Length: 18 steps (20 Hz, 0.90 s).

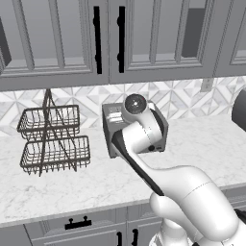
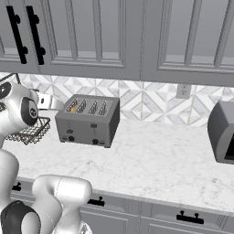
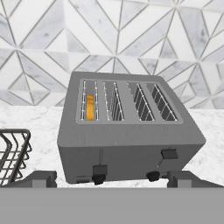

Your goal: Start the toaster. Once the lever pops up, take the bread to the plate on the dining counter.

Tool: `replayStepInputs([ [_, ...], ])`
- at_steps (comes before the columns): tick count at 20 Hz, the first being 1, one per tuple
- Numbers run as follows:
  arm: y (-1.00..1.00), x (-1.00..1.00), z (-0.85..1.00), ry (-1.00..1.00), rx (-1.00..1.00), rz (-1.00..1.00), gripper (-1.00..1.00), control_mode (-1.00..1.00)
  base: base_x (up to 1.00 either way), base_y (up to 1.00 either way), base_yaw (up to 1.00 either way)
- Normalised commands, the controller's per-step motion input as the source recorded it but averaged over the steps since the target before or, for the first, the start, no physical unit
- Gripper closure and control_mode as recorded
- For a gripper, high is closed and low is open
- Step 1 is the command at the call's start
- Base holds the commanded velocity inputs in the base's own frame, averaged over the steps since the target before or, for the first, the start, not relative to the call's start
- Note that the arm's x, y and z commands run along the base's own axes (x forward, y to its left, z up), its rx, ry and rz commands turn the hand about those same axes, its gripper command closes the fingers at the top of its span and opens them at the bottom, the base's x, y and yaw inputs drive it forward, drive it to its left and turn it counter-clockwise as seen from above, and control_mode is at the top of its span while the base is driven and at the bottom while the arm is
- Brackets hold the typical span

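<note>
Grey four-slot toaster (image 2: 87,119) standing on the white marble bench (image 2: 160,160), close to the patterned tile backsplash (image 2: 146,103); its front, bearing two black levers and black knobs, faces the near edge of the bench; in the hand view the toaster (image 3: 131,140) lies directly ahead of the claw (image 3: 112,178), whose two dark fingertips (image 3: 41,178) rise spread wide at the bottom of that view, one to each side of the toaster's front, pinching nothing; whether they touch the toaster cannot be told; the bread (image 3: 90,107), seen as a golden-orange strip, sits down inside the leftmost slot, and shows likewise in the right base view (image 2: 73,107); the left lever (image 3: 100,169) sits lower on the front than the right lever (image 3: 169,153); a two-tier wire basket (image 1: 53,139) stands on the bench to the left of the toaster (image 1: 113,122), near it but apart; in the left base view the white arm (image 1: 144,139) covers most of the toaster's front; a dark appliance (image 2: 223,132) stands well apart at the right end of the bench; grey wall cabinets (image 2: 114,36) with black handles hang above.
</note>
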Motion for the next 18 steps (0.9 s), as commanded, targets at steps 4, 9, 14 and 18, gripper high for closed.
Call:
replayStepInputs([
  [4,0.0,0.0,0.0,0.0,0.0,0.0,-1.0,-1.0,0.0,0.0,0.0],
  [9,0.0,0.0,0.0,0.0,0.0,0.0,-1.0,-1.0,0.0,0.0,0.0],
  [14,0.0,0.0,0.0,0.0,0.0,0.0,-1.0,-1.0,0.0,0.0,0.0],
  [18,0.0,0.0,0.0,0.0,0.0,0.0,-1.0,-1.0,0.0,0.0,0.0],
])
